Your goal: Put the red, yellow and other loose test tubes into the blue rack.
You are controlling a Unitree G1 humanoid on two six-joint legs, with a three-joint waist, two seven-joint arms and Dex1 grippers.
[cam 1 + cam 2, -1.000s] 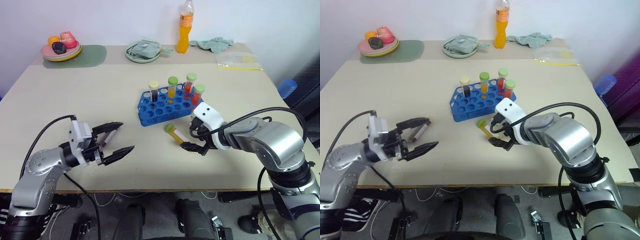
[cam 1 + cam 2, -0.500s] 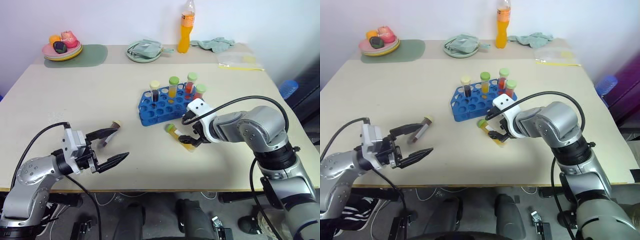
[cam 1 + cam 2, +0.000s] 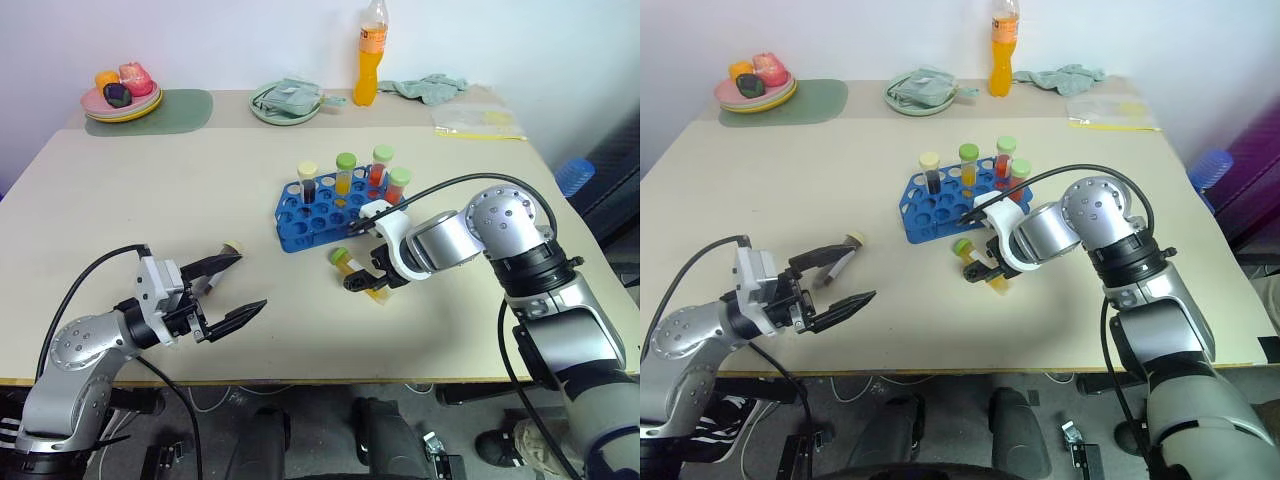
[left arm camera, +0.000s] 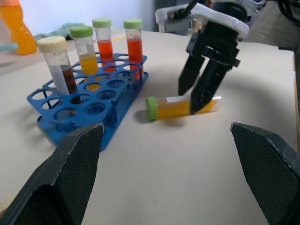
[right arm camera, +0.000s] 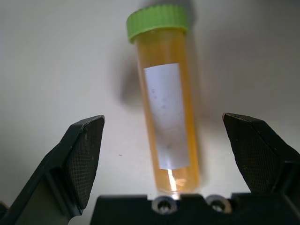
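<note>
While the right tool [image 3: 362, 283] hangs spread over the yellow-liquid test tube [image 5: 166, 114] lying on the surface [image 3: 150, 200] beside the blue rack [image 3: 300, 222], the left tool [image 3: 232, 286] stays apart, also spread, empty.

Each arm is built from rounded silver-grey metallic segments joined by black bands at the joints. A black cable runs outside each arm, arching in a loose loop from the upper segment to the wrist. Each wrist carries a white housing. The left gripper [image 3: 232, 287] and the right gripper [image 3: 365, 283] each have two black fingers, broad at the base and tapering to a point. In the wrist views the inner faces of the fingers [image 5: 84, 154] show a fine cross-hatched texture. The right wrist view shows two small silver screw heads set in the black body between the finger bases
</note>
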